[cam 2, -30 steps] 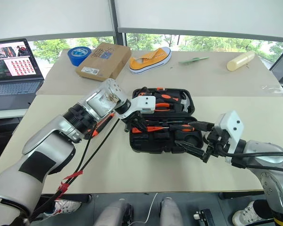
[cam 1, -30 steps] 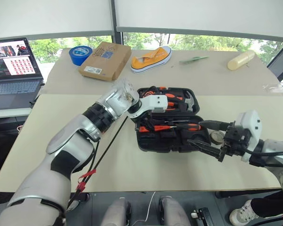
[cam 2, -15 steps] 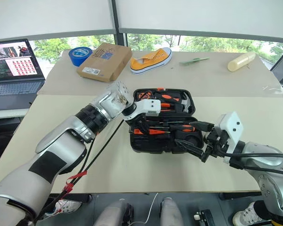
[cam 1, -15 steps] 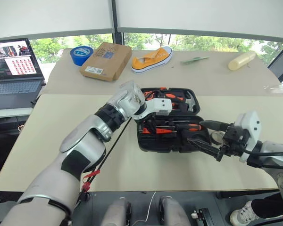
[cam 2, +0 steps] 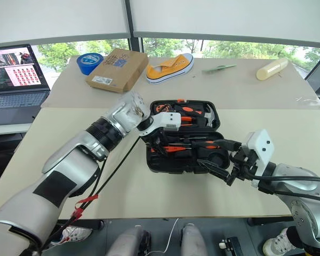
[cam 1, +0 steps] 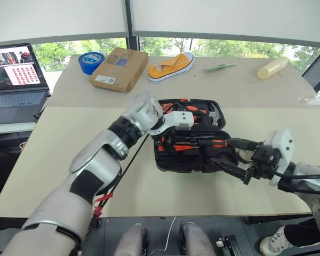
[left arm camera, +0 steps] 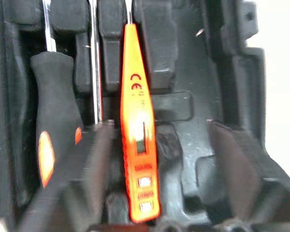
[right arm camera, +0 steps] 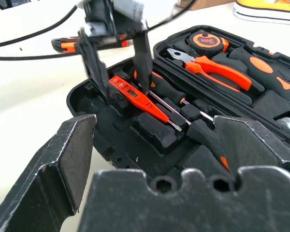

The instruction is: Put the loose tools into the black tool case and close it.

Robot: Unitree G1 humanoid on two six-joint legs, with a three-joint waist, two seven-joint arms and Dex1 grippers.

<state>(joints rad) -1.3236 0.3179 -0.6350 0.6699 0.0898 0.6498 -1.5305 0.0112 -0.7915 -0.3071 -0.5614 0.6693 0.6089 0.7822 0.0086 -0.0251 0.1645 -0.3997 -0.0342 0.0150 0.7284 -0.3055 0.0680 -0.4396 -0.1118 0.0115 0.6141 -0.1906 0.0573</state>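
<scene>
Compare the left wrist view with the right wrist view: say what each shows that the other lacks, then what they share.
Left wrist alone: the CE mark printed on the tester screwdriver. Right wrist alone: the left gripper open astride that tester, plus pliers, a tape measure and a utility knife on the table outside. Both: the tester lying in the black tool case beside a screwdriver.

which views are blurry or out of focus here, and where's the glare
Left wrist view: left hand fingers smeared, orange tester screwdriver fairly sharp. Right wrist view: the left gripper soft, black tool case sharp. Eye views: bright windows, table evenly lit.
</scene>
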